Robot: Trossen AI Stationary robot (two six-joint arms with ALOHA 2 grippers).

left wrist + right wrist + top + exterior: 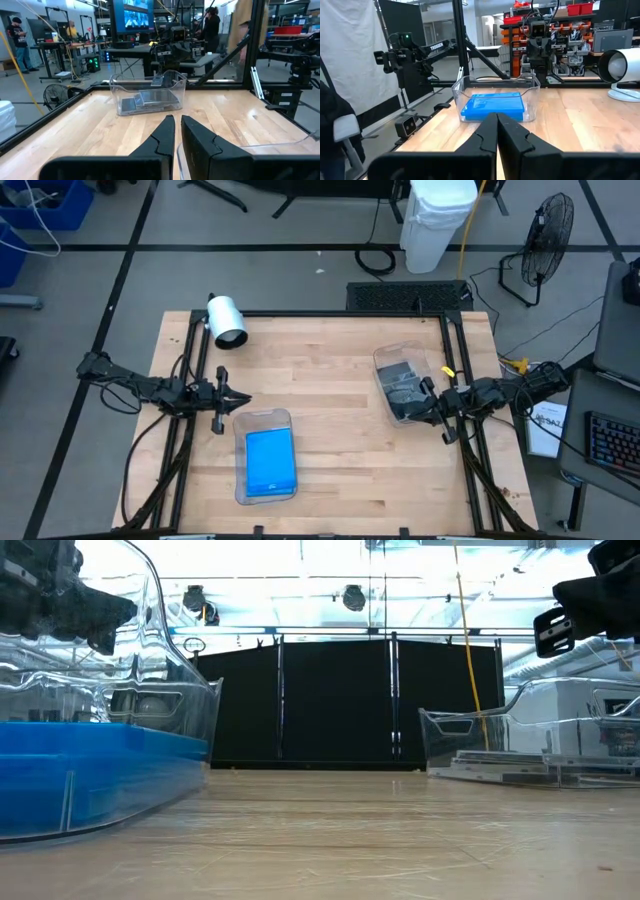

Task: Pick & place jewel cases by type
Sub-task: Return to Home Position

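Hidden or unclear: the number of cases in either stack cannot be counted. The low view cuts off the left clear bin at the picture's edge and shows both arms only as dark shapes at its upper corners.
Blue jewel cases [271, 462]: these lie flat in a stack inside the left clear bin [265, 417], near the front edge of the wooden table [330, 380], left of centre.
Grey jewel cases [400, 385]: these are dark and translucent, and lie loosely overlapped inside the right clear bin [385, 358], towards the table's right side.
Left gripper [243, 397]: it sits just beyond the far left corner of the left clear bin, apart from it. It points across the table towards the grey jewel cases. Its fingers are drawn together with only a thin slit between them, and they hold nothing.
Right gripper [420, 412]: it sits at the right-hand side of the right clear bin and overlaps the bin's edge from above. It does not touch the bin. Its fingers are pressed together and empty, and it points towards the blue jewel cases, well apart from them.
Other item: a white cylindrical device [226, 320] stands at the table's far left corner.
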